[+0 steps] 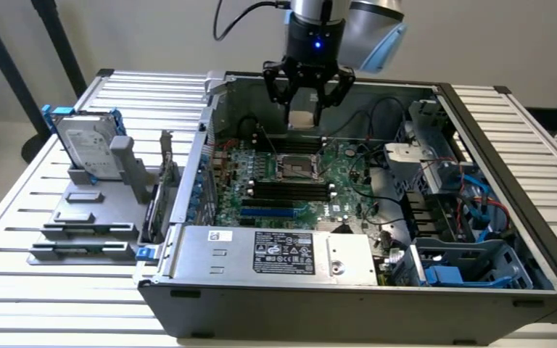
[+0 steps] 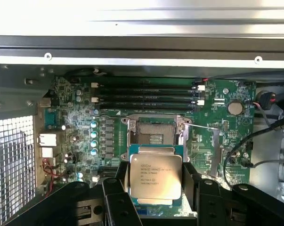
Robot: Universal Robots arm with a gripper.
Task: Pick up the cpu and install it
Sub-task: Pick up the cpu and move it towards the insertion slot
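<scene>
Two black fingers (image 2: pixel 192 186) of the gripper (image 1: pixel 307 101) stand fairly wide, and between them they clamp the cpu (image 2: pixel 156 176) by two opposite edges. Its dull silver lid, with printed lettering, faces the wrist camera, and a thin green rim shows around the lid. In the exterior view the chip (image 1: pixel 301 118) hangs at the fingertips, lifted clear of everything under it.

Below the jaws, and apart from the chip, lies the open socket (image 2: pixel 157 134), a square metal frame on the green board (image 2: pixel 217 136). The chip is not seated in it. Just past the socket from the jaws run the long black memory slots (image 2: pixel 146 94), side by side. Around the board stands the open computer case (image 1: pixel 356 290), and the grey power supply (image 1: pixel 278 250) lies in it well away from the jaws. Farther out, beside the case, an upright silver drive (image 1: pixel 90 148) with blue brackets sits on the slatted table (image 1: pixel 539 145).

The chip looks light, thin and stiff. The smooth lid and narrow edges give little grip, so I judge it could slip or tilt. An edge hold like this one seems right, since it leaves the delicate underside untouched. That underside and the socket would likely not tolerate a skewed or forced landing.
</scene>
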